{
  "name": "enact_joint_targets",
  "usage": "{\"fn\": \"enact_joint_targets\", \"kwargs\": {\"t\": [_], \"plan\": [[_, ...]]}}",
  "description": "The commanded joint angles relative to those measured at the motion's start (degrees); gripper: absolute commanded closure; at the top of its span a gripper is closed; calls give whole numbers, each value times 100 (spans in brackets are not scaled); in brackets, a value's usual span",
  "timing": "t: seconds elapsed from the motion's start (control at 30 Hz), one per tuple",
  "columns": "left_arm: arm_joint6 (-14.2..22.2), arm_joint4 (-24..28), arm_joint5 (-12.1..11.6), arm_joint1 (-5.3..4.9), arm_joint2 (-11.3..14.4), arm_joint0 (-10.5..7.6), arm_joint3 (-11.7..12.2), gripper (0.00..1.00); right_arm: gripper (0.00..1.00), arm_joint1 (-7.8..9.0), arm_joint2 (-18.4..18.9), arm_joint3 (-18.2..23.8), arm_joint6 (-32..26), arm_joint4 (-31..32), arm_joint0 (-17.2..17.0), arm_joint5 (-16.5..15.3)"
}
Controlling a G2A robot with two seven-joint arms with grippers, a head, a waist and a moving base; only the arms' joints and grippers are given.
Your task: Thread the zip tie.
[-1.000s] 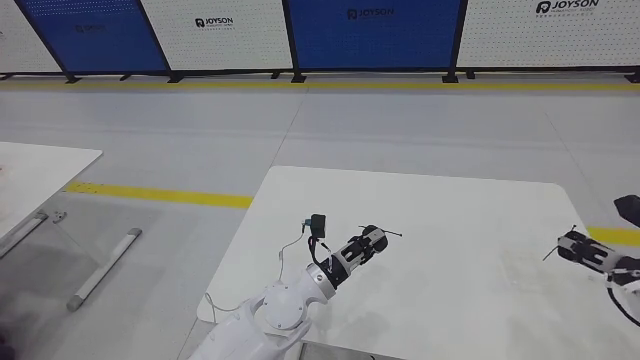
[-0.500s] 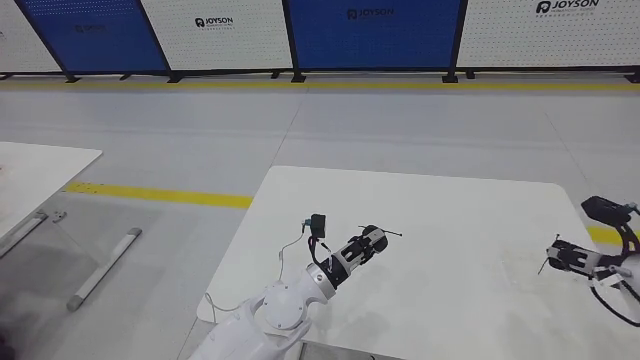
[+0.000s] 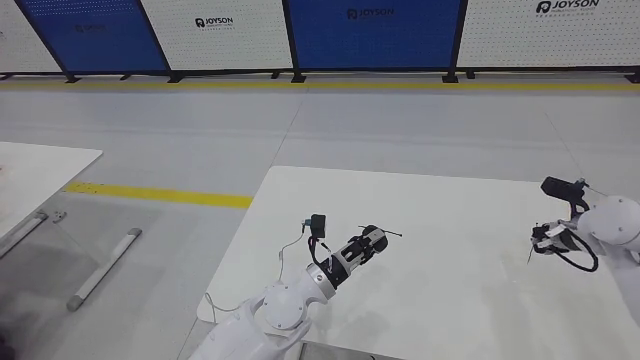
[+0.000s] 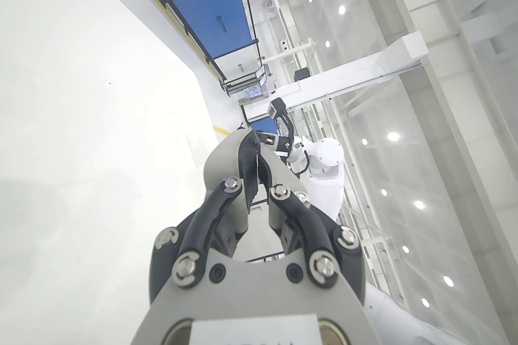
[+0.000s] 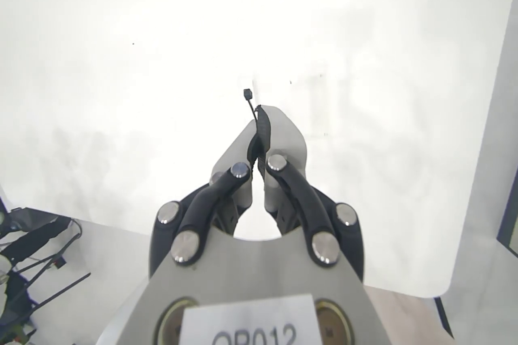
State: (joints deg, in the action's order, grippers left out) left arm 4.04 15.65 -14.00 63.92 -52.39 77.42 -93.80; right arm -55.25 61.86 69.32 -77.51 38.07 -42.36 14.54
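Seemingly, zip tie juts lengthwise beyond right gripper, head outward.

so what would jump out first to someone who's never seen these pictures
Against the white table, the eye goes to the right gripper near the table's right edge. It is pinched shut on a black zip tie whose small square head pokes out in front. Far from it, near the table's front middle, the left gripper is shut on a thin black strip of its own.
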Motion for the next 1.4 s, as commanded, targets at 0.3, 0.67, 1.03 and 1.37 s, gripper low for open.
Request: {"fn": "enact_joint_targets", "kwargs": {"t": [0.3, 0.67, 1.03, 1.37], "plan": [[0, 0, 0, 0, 0, 0, 0, 100, 100, -133, -448, -555, -89, 243, 410, -108], [0, 0, 0, 0, 0, 0, 0, 100, 100, -435, -1212, -1203, -214, 663, 902, -213], [0, 0, 0, 0, 0, 0, 0, 100, 100, -932, -1911, -2386, -26, 604, 1535, -478], [0, 0, 0, 0, 0, 0, 0, 100, 100, -1174, -2151, -2871, -7, 656, 1670, -538]]}}
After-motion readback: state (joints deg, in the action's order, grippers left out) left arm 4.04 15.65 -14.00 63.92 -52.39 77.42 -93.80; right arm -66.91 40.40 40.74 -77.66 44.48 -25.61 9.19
